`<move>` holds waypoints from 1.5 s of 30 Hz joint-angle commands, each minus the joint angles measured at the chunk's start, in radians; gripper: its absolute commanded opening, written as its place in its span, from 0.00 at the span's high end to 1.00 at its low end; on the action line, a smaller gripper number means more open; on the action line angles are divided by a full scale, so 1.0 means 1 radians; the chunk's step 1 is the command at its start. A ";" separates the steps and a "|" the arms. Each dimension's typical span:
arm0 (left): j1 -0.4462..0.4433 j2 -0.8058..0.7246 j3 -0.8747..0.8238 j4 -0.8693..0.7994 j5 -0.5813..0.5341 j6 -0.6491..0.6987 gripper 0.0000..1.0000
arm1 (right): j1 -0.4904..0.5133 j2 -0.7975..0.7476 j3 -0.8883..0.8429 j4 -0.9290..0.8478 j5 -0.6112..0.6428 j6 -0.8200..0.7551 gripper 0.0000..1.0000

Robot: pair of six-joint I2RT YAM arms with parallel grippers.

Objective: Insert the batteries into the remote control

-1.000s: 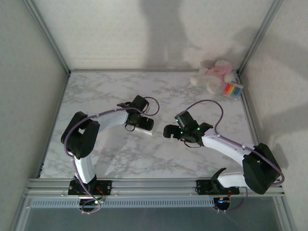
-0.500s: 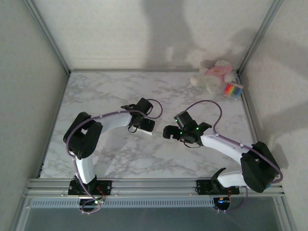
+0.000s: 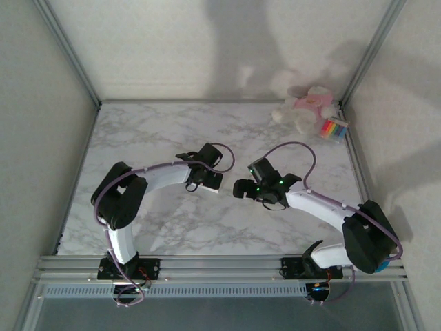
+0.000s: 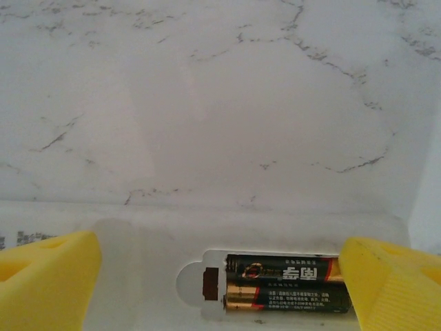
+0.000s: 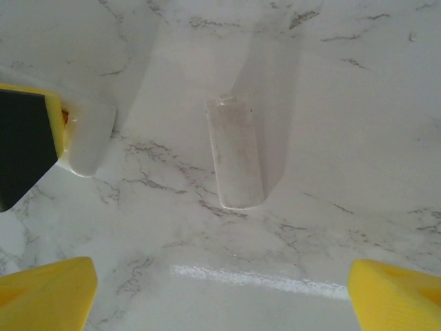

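The white remote control (image 4: 151, 241) lies back-up on the marble table, its battery compartment uncovered. Two dark and gold batteries (image 4: 286, 283) lie side by side in the compartment. My left gripper (image 4: 220, 276) is open just above it, and its right yellow finger (image 4: 386, 283) covers the batteries' right ends. From above, the left gripper (image 3: 207, 178) hides most of the remote (image 3: 213, 189). My right gripper (image 5: 222, 289) is open over a loose translucent white battery cover (image 5: 236, 153) lying flat. The remote's rounded end (image 5: 89, 138) shows at the left of the right wrist view.
A pink and white plush toy (image 3: 306, 107) and a multicoloured striped pack (image 3: 335, 129) sit in the back right corner. Metal frame posts stand at the back corners, and a rail runs along the near edge (image 3: 220, 265).
My left gripper has turned a little over the remote. The right gripper has edged slightly left toward it.
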 commanded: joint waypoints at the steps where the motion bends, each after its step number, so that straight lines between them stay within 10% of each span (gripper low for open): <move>1: 0.011 -0.034 0.021 -0.057 -0.044 -0.079 0.03 | -0.004 0.022 0.056 -0.033 0.025 -0.047 0.13; 10: 0.106 -0.312 -0.129 0.027 -0.053 -0.379 0.01 | -0.003 0.212 0.219 -0.136 0.110 -0.168 0.41; 21: 0.178 -0.486 -0.495 0.327 0.115 -0.751 0.00 | -0.004 0.423 0.366 -0.198 0.153 -0.250 0.43; 45: 0.237 -0.232 -0.400 0.596 0.220 -0.632 0.01 | -0.010 0.515 0.414 -0.215 0.116 -0.280 0.54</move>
